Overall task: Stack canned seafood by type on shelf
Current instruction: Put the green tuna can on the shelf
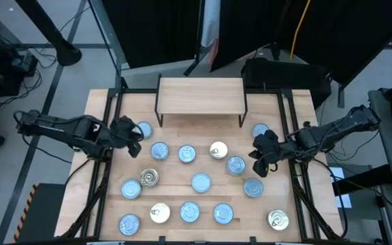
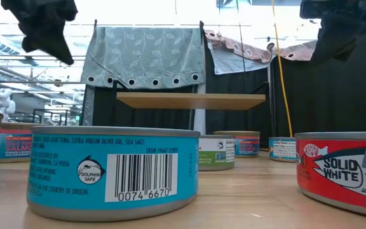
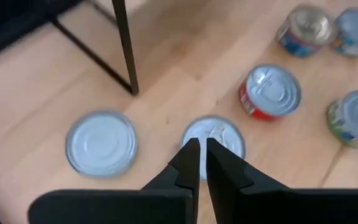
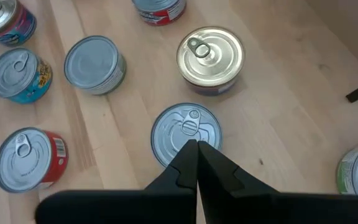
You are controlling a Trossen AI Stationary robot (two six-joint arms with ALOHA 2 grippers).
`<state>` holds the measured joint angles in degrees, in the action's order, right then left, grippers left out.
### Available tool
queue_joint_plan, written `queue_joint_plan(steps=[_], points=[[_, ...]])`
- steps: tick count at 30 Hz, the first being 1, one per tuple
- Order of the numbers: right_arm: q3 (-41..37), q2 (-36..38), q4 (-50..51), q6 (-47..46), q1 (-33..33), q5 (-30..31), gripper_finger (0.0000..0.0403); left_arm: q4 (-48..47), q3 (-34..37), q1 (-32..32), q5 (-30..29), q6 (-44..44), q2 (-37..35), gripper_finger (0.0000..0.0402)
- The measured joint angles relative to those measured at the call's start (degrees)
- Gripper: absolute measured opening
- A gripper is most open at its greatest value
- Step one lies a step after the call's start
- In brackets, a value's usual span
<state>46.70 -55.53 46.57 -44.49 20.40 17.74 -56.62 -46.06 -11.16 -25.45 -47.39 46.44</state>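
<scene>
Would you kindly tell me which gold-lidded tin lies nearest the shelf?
The gold-lidded tin in the row just in front of the shelf, right of centre. The other gold-lidded tins sit farther forward, toward the table's front edge.

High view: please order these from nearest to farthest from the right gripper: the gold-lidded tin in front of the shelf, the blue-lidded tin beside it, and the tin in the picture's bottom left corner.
From the right gripper:
1. Blue-lidded tin, just left of the fingertips.
2. Gold-lidded tin, farther left, toward the shelf.
3. Corner tin, far across, bottom left.

Looks like a robotics lab: black curtains round the rig, cables trailing over the floor.
</scene>
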Motion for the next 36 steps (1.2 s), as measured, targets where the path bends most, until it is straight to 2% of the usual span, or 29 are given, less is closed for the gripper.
queue_joint_plan(steps=[6,10,17,25,36], points=[[0.0,0.01,0.0,0.16,-0.02,0.17,0.0,1.0,1.44,1.54,-0.05,-5.45,4.96,0.0027],[0.0,0.0,0.02,0.77,-0.02,0.18,0.0,-0.87,1.42,4.01,2.11,-8.29,8.5,0.0027],[0.0,0.0,0.02,2.1,-0.02,0.22,0.0,-4.7,1.42,9.22,5.6,-6.1,13.48,0.0016],[0.0,0.0,0.02,1.86,-0.02,0.22,0.0,-4.93,1.45,14.17,6.15,-3.22,17.33,0.0004],[0.02,0.0,0.02,1.86,-0.02,0.22,0.0,1.95,5.35,18.56,7.81,0.28,23.07,0.0001]])
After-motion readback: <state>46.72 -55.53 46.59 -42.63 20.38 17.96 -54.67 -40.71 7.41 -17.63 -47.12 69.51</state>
